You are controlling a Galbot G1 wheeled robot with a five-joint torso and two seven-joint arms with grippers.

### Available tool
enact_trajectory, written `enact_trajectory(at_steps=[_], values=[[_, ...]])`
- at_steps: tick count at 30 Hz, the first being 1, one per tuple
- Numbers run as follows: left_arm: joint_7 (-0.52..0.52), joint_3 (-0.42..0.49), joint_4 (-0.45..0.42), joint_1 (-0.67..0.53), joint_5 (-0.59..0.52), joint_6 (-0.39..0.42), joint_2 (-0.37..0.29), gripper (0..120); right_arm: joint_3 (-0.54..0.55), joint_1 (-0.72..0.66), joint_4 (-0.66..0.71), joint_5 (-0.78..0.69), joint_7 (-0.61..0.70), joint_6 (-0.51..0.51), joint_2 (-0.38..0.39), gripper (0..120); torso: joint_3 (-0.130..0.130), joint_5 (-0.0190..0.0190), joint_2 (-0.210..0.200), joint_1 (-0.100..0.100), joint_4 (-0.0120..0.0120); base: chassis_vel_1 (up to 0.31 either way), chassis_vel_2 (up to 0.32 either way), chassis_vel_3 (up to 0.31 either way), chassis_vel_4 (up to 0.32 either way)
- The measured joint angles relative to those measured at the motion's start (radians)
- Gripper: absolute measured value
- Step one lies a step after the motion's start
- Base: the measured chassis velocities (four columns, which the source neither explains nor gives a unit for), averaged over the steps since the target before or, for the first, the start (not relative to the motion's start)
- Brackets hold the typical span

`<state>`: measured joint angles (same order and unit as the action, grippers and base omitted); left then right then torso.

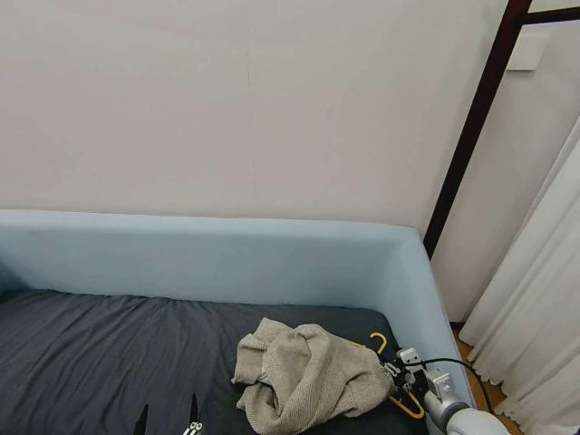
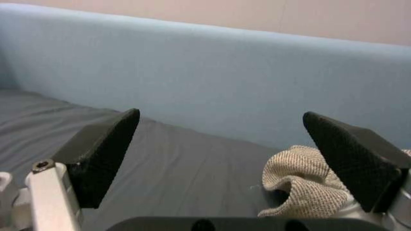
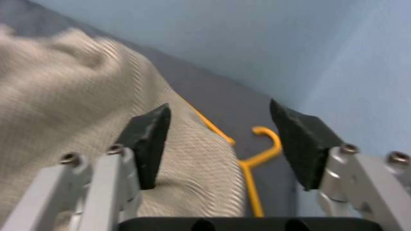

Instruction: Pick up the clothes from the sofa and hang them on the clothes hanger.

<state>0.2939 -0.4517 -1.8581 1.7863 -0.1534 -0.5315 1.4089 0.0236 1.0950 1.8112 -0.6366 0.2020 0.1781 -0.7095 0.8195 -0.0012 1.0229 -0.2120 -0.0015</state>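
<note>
Head view. The sofa (image 1: pixel 227 258) is pale blue with a dark grey seat (image 1: pixel 100 349). The beige knit garment (image 1: pixel 304 376) lies crumpled on the seat, toward the right-hand armrest (image 1: pixel 419 299). A yellow hanger (image 1: pixel 379 342) lies partly under its right edge, with the hook poking out toward the backrest. My right gripper (image 1: pixel 400 366) sits just beside that edge, over the hanger; finger gap cannot be read from here. The two dark tips of my left gripper (image 1: pixel 168 419) show above the bare seat, apart from the garment on their right.

Left wrist view. This settles the left hand: the fingers (image 2: pixel 103 154) are spread wide with nothing between them. Past them is the grey seat (image 2: pixel 167 168) and the blue backrest (image 2: pixel 224 82). The garment (image 2: pixel 299 185) sits near one finger, not between the pads.

Right wrist view. This settles the right hand: the pads (image 3: pixel 151 139) are wide apart and grip nothing. One pad is over the knit (image 3: pixel 70 110), the other over the seat. The hanger (image 3: pixel 257 166) runs out from under the cloth between them, with its hook curling near the armrest wall.
</note>
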Motion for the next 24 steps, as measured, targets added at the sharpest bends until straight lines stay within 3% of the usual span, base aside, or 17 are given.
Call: enact_trajectory(at_steps=[3,8,13,17,18,21,24], values=[[0.000,0.001,0.008,-0.005,0.000,0.002,-0.004,100,0.098,-0.076,0.051,-0.074,0.025,0.041,-0.014,81,0.000,0.0002,0.000,0.000,0.0005,0.000,0.000,0.000,0.000],[0.000,0.001,0.013,-0.010,-0.002,0.004,-0.006,100,0.255,-0.240,0.011,-0.144,0.031,0.063,-0.065,97,0.000,0.0001,0.000,0.000,0.0002,0.000,0.000,0.000,0.000],[0.000,-0.004,0.015,-0.011,-0.008,0.009,-0.009,100,0.381,-0.381,-0.051,-0.191,0.034,0.072,-0.139,100,0.000,0.0000,0.000,0.000,0.0002,0.000,0.000,0.000,0.000],[0.000,-0.012,0.018,-0.012,-0.012,0.014,-0.007,100,0.515,-0.501,-0.165,-0.238,0.067,0.106,-0.267,100,0.000,0.0002,0.000,0.000,0.0008,0.000,0.000,0.000,0.000],[0.000,-0.012,0.018,-0.012,-0.012,0.014,-0.007,100,0.515,-0.501,-0.165,-0.238,0.067,0.106,-0.267,100,0.000,0.0002,0.000,0.000,0.0008,0.000,0.000,0.000,0.000],[-0.001,-0.013,0.028,-0.016,-0.012,0.015,-0.002,100,0.573,-0.534,-0.273,-0.272,0.105,0.144,-0.377,100,0.000,0.0001,0.000,0.000,0.0003,0.000,0.000,0.000,0.000],[-0.001,-0.013,0.032,-0.019,-0.013,0.015,0.001,100,0.581,-0.533,-0.314,-0.275,0.121,0.154,-0.415,93,0.000,0.0001,0.000,0.000,0.0002,0.000,0.000,0.000,0.000]])
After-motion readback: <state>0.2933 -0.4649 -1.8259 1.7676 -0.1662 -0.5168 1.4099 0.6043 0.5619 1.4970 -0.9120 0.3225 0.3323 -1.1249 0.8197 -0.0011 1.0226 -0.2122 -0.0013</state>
